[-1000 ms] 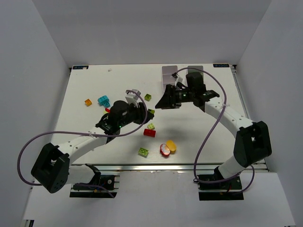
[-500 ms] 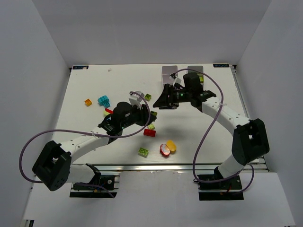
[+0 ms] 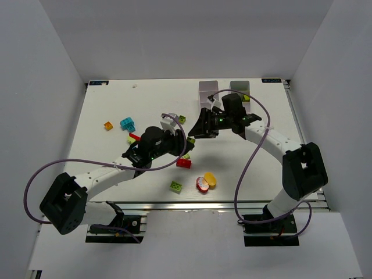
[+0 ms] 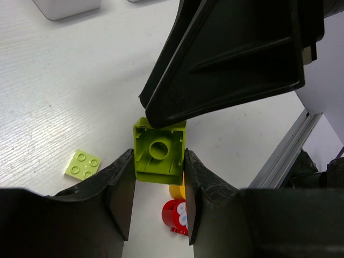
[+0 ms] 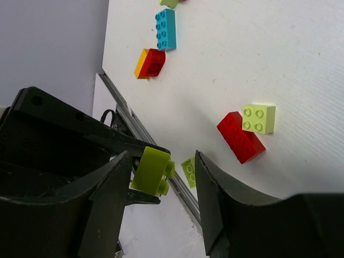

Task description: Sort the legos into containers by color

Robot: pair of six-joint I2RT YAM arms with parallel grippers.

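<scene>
My left gripper (image 4: 159, 157) is shut on a lime lego (image 4: 160, 153), holding it above the table with its hollow underside toward the left wrist camera. My right gripper (image 5: 163, 161) is open with its jaws on either side of that same lime lego (image 5: 152, 171); a gap shows on the stud side. In the top view both grippers meet at mid-table, left gripper (image 3: 185, 143) and right gripper (image 3: 197, 129). The two white containers (image 3: 208, 90) stand at the back right. Loose legos lie around: red (image 3: 183, 163), lime (image 3: 175, 186), cyan (image 3: 127, 124), orange (image 3: 108, 125).
A red and a yellow rounded piece (image 3: 204, 182) lie near the front edge. A pale lime plate (image 4: 83, 163) lies on the table under the left gripper. The metal rail (image 3: 192, 205) runs along the front edge. Purple cables loop off both arms.
My right gripper stayed close to the left gripper, and its jaws narrowed. The left gripper carried the lime lego a little to the right to meet it.
</scene>
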